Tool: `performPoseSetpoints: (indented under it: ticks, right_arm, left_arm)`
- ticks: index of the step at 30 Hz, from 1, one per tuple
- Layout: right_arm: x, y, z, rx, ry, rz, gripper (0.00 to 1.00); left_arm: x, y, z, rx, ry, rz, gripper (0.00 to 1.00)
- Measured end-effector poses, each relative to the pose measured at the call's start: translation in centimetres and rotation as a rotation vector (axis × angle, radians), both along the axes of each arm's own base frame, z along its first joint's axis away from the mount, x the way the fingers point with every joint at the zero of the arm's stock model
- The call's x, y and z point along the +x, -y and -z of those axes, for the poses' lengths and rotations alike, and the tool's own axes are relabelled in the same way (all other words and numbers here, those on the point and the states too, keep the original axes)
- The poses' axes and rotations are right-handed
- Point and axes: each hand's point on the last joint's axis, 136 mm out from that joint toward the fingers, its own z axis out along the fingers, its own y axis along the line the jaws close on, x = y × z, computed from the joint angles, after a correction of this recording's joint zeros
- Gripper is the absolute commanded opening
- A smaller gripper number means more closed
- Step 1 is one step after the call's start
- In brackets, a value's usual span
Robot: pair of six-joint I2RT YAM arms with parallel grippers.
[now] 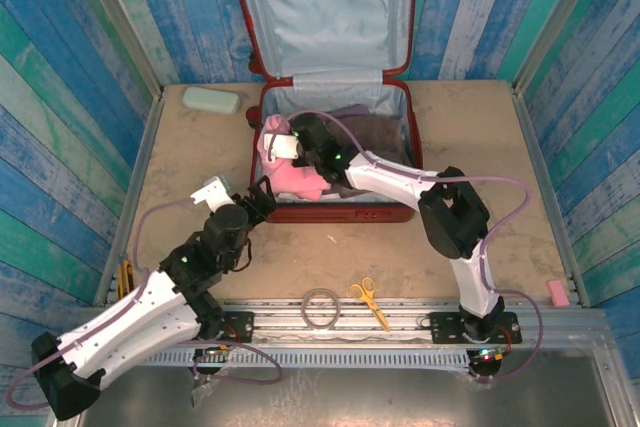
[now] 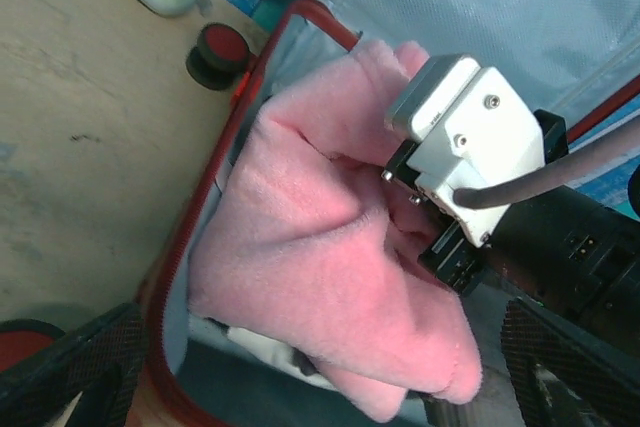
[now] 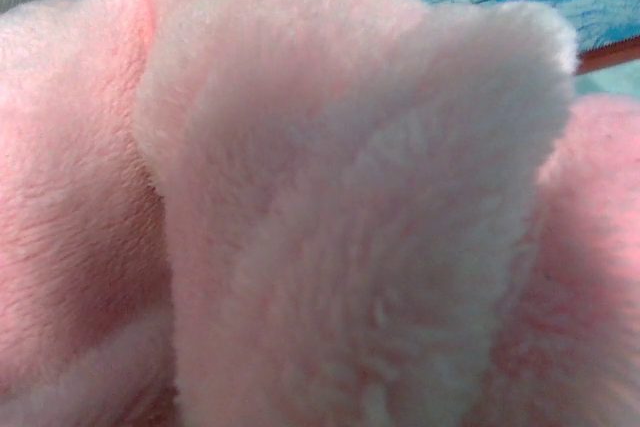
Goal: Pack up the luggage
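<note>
Pink fleece (image 3: 320, 207), pinched by right end effector (image 2: 425, 232), over luggage (image 1: 335, 213).

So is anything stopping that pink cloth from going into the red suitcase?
Nothing visible. The suitcase lies open with its lid up, and the pink cloth is already over its left side, pinched in the right tool. Brown clothing lies beside it, further right.
</note>
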Motion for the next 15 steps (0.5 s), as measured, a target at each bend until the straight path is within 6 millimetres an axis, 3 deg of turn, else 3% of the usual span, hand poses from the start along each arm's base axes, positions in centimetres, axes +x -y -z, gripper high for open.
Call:
performPoseSetpoints:
  ticks: [2, 3, 8, 15]
  right_arm:
    - [0.9, -0.4, 0.1, 0.001, 0.015, -0.001, 0.57]
    - [1.4, -0.5, 0.2, 0.000, 0.021, 0.004, 0.63]
    - [4.6, -0.3, -0.1, 0.007, 0.024, 0.089, 0.81]
    - [6.0, 1.3, -2.8, 0.064, -0.045, 0.198, 0.84]
  left_arm:
    - [0.0, -0.4, -0.1, 0.033, 0.004, -0.014, 0.98]
    - [0.1, -0.5, -0.2, 0.047, 0.006, -0.019, 0.99]
    - [0.6, -0.8, -1.6, 0.129, 0.013, -0.033, 0.98]
    - [3.0, -2.7, -3.8, 0.171, 0.000, -0.076, 0.99]
